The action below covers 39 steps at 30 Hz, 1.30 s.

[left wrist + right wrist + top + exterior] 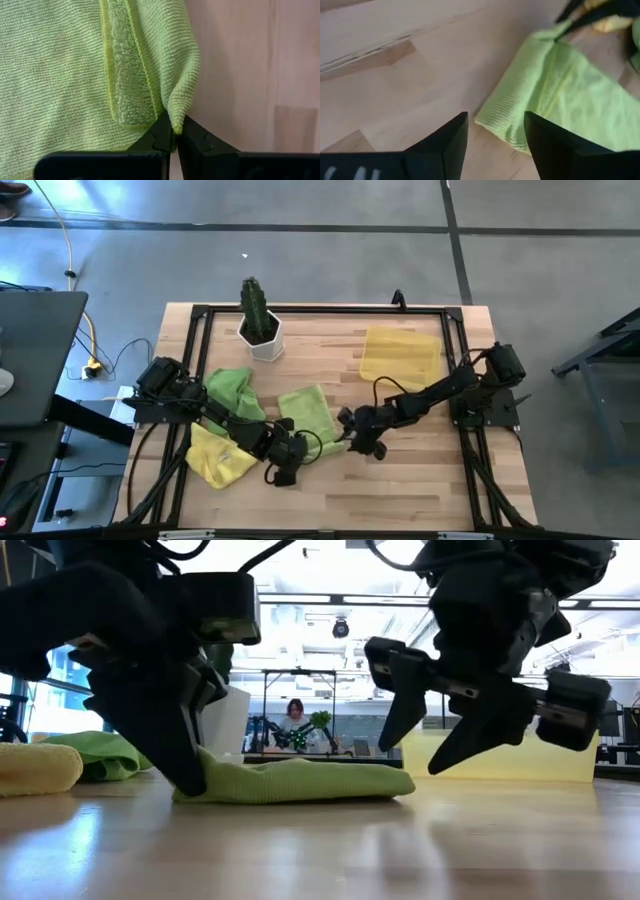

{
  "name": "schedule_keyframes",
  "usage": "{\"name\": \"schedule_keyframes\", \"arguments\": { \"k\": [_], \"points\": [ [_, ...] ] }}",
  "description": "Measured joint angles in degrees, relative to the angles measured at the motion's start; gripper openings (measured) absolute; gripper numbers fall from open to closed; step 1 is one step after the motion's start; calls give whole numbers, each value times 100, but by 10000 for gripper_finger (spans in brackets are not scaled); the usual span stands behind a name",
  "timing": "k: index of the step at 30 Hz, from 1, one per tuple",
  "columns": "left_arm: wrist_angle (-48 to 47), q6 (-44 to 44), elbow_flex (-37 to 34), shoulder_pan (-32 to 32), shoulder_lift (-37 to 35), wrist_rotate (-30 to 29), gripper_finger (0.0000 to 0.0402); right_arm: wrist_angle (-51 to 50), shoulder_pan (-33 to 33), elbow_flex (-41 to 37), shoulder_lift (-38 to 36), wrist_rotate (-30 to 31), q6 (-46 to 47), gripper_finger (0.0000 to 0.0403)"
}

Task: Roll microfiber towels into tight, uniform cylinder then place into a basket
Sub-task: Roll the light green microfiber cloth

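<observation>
L gripper (pixel 174 142) pinched tight on a corner fold of the middle green towel (pixel 308 412); R gripper (pixel 437 740) half open, empty, hovering just off its opposite edge. Bare table (pixel 420 470) in front (room to move). Basket (pixel 400 355) well apart at back right, cactus pot (pixel 260 330) back left, yellow towel (pixel 220 458) and 2nd green towel (pixel 232 388) crowd the L side.

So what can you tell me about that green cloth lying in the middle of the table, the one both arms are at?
The middle lime green towel is a soft, ribbed microfiber cloth with a stitched hem, lying low on the wooden table, one side folded over. The left gripper is shut on a pinched fold at its edge. The right gripper hangs open above its other end, not touching. The basket sits apart.
</observation>
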Motion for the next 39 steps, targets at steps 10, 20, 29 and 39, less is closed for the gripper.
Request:
{"name": "schedule_keyframes", "arguments": {
  "k": [10,20,29,39],
  "points": [
    [-65,68,2,0,2,-160,8,418,43,0,298,-9,-722,166],
    [12,73,0,2,4,-160,8,1183,8,15,955,348,-773,149],
    [25,659,2,-4,4,-138,8,1185,-155,22,1075,337,667,105],
    [41,561,74,-4,4,-136,19,1045,-199,20,1082,247,2039,8]
  ]
}}
